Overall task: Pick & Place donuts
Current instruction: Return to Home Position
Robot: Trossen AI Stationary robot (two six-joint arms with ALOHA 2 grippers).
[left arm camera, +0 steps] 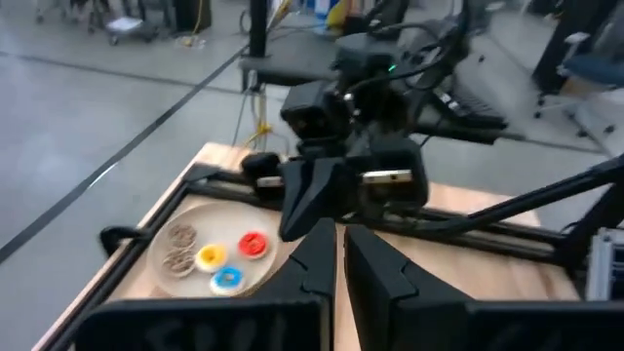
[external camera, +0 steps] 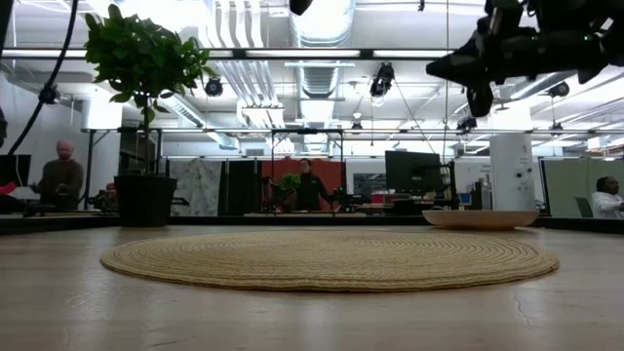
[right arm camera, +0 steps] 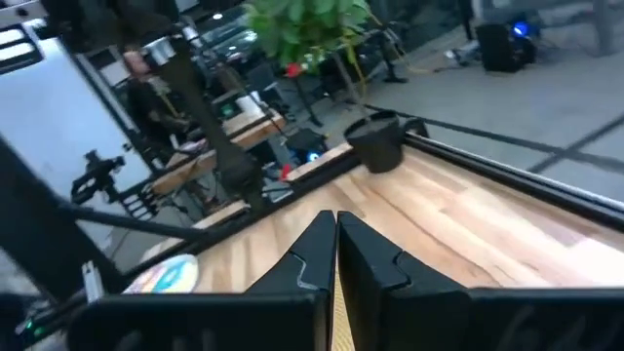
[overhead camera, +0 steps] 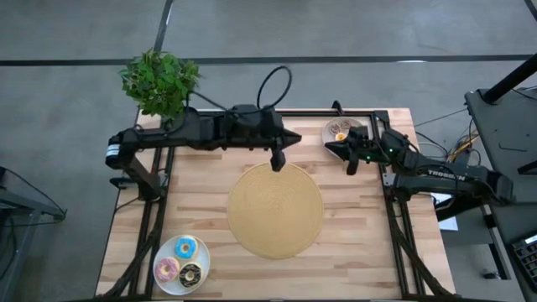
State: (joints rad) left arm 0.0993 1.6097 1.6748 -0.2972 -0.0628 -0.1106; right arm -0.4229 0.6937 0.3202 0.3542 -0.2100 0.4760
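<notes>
Three larger donuts, light blue (overhead camera: 185, 247), pink (overhead camera: 166, 269) and chocolate brown (overhead camera: 191, 274), lie on a white plate (overhead camera: 164, 251) at the table's near left corner. Several tiny donuts, among them a red one (left arm camera: 253, 244), a yellow one (left arm camera: 210, 256) and a blue one (left arm camera: 227, 279), lie on a second plate (overhead camera: 340, 130) at the far right. My left gripper (overhead camera: 277, 159) hangs shut above the far edge of the tan mat (overhead camera: 275, 210). My right gripper (overhead camera: 351, 159) is shut, raised just near of the far plate. Neither holds anything.
A potted plant (overhead camera: 159, 82) stands at the table's far left corner. The round woven mat fills the table's middle. A black frame (overhead camera: 388, 197) runs along the table's left, right and far sides. People show in the room beyond the table in the low view.
</notes>
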